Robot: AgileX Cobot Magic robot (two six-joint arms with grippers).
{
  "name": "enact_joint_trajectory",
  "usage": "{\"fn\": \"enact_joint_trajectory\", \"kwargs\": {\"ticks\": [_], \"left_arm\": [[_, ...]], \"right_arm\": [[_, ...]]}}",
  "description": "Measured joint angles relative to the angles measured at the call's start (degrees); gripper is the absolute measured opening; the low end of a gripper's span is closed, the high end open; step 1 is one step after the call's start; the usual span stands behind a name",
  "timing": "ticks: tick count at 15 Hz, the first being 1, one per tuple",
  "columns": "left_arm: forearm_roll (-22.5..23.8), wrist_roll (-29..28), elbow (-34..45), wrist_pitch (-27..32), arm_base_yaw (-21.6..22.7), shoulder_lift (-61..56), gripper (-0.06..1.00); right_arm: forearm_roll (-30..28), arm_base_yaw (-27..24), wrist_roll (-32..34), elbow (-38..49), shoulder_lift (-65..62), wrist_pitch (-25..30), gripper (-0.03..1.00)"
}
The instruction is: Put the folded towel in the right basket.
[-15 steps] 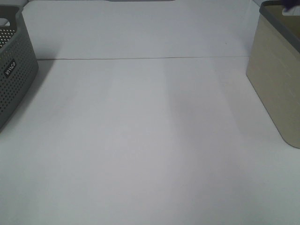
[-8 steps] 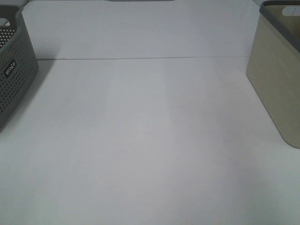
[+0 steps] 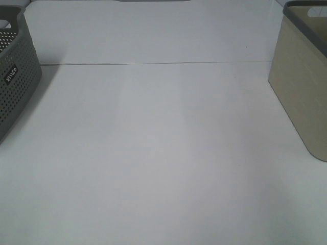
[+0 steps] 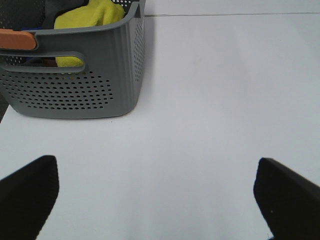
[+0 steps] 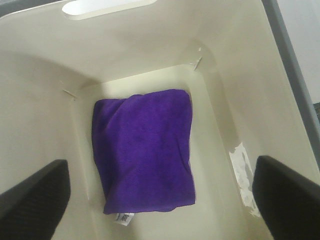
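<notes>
Right jaws apart, purple towel [image 5: 142, 150] in beige basket [image 5: 150, 45], tag [image 5: 123, 218] unreadable

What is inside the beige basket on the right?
A folded purple towel lies flat on the floor of the beige basket, a small white tag at its edge. Nothing else shows; whatever might lie beneath the towel is covered.
</notes>
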Motion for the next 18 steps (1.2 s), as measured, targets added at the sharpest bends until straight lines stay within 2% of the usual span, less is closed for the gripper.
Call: {"fn": "enact_joint_trajectory", "kwargs": {"ticks": [1, 2, 3, 5, 7, 9, 12, 15, 16, 17, 18], "left_arm": [[0.0, 0.0, 0.0, 0.0, 0.0, 0.0, 0.99], [0.0, 0.0, 0.0, 0.0, 0.0, 0.0, 0.99], [0.0, 0.0, 0.0, 0.0, 0.0, 0.0, 0.99], [0.0, 0.0, 0.0, 0.0, 0.0, 0.0, 0.99], [0.0, 0.0, 0.0, 0.0, 0.0, 0.0, 0.99], [0.0, 0.0, 0.0, 0.0, 0.0, 0.0, 0.99], [0.0, 0.0, 0.0, 0.0, 0.0, 0.0, 0.99], [0.0, 0.0, 0.0, 0.0, 0.0, 0.0, 0.99], [0.0, 0.0, 0.0, 0.0, 0.0, 0.0, 0.99], [0.0, 0.0, 0.0, 0.0, 0.0, 0.0, 0.99], [0.0, 0.0, 0.0, 0.0, 0.0, 0.0, 0.99]], "right_arm": [[1.0, 0.0, -0.7, 0.3, -1.0, 0.1, 0.96], [5.4, 1.2, -2.1, 0.7, -5.2, -0.1, 0.96], [6.7, 3.3, -2.4, 1.3, -8.5, -0.1, 0.96], [6.0, 9.0, -1.9, 1.5, -14.3, -0.2, 0.96], [4.2, 12.1, 0.3, 4.6, -19.1, -0.3, 0.96], [3.4, 14.7, 2.5, 15.7, -29.6, -0.6, 0.96], [4.7, 18.5, 4.2, 38.2, -52.9, -0.5, 0.96], [6.0, 18.7, 4.1, 54.3, -76.0, -0.4, 0.96], [6.0, 18.7, 4.1, 56.7, -80.2, -0.4, 0.96], [5.8, 18.7, 3.2, 65.0, -93.8, 0.0, 0.96], [5.1, 18.7, 1.9, 68.6, -98.9, 0.1, 0.96]]}}
